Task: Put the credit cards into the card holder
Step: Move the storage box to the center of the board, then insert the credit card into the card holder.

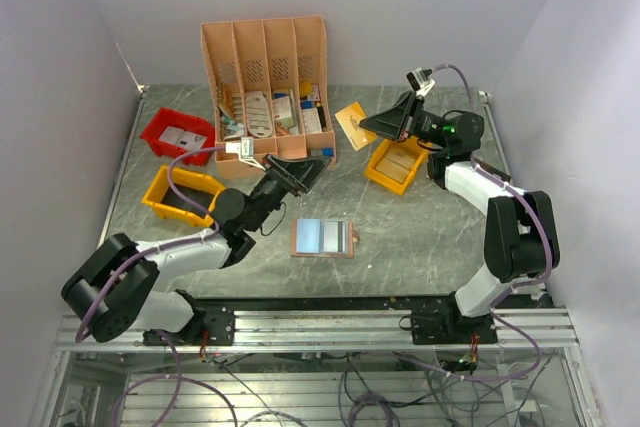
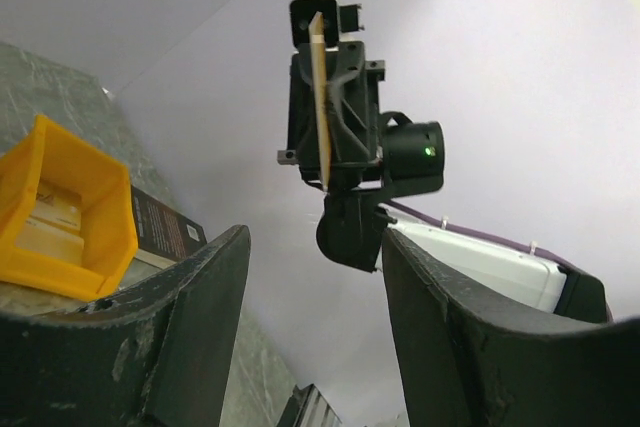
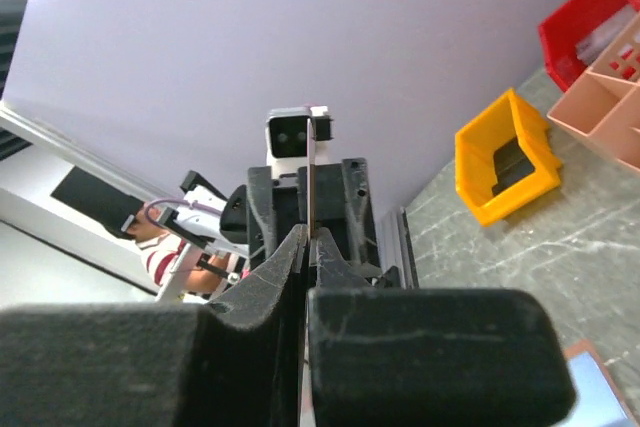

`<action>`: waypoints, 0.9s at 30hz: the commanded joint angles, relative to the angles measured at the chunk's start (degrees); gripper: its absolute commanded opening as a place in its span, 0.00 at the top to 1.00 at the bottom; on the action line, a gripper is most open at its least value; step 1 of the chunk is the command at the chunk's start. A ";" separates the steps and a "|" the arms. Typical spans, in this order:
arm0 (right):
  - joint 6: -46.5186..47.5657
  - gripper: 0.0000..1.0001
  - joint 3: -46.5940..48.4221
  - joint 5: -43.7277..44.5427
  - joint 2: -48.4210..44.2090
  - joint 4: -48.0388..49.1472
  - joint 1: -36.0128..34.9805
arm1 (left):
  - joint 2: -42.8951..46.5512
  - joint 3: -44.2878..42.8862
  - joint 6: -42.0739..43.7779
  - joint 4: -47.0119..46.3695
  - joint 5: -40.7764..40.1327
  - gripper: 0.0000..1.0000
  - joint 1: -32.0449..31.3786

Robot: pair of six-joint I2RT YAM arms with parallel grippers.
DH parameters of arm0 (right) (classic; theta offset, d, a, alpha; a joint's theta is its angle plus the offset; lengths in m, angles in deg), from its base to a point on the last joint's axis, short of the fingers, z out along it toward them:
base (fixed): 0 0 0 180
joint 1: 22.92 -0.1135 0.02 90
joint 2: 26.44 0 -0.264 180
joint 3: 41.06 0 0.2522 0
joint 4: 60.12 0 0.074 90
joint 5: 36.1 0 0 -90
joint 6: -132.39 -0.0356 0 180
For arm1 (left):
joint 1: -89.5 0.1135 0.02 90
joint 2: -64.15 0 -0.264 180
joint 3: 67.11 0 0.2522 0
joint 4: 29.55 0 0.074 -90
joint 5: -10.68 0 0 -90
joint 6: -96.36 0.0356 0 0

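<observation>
The card holder [image 1: 322, 237] lies open on the table's middle front, tan with pale bluish pocket panels up. My right gripper [image 1: 370, 125] is raised above the back of the table and shut on a thin flat card [image 1: 353, 125] that looks tan-orange from above. The card shows edge-on between the closed fingers in the right wrist view [image 3: 312, 177], and edge-on in the left wrist view [image 2: 320, 97]. My left gripper [image 1: 316, 167] is open and empty, raised above the table and pointing at the right gripper; its fingers [image 2: 215, 287] frame that gripper.
A peach slotted organiser [image 1: 265, 47] with leaflets stands at the back. A red bin [image 1: 175, 135] and a yellow bin [image 1: 180, 195] sit left. Another yellow bin [image 1: 397, 164] with pale flat items sits below the right gripper, beside a dark book [image 2: 160, 229].
</observation>
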 commanded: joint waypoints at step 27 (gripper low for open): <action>0.25 1.00 -2.67 0.12 -1.28 2.68 -3.28 | -18.09 -14.02 -4.45 -11.69 3.12 0.64 -2.50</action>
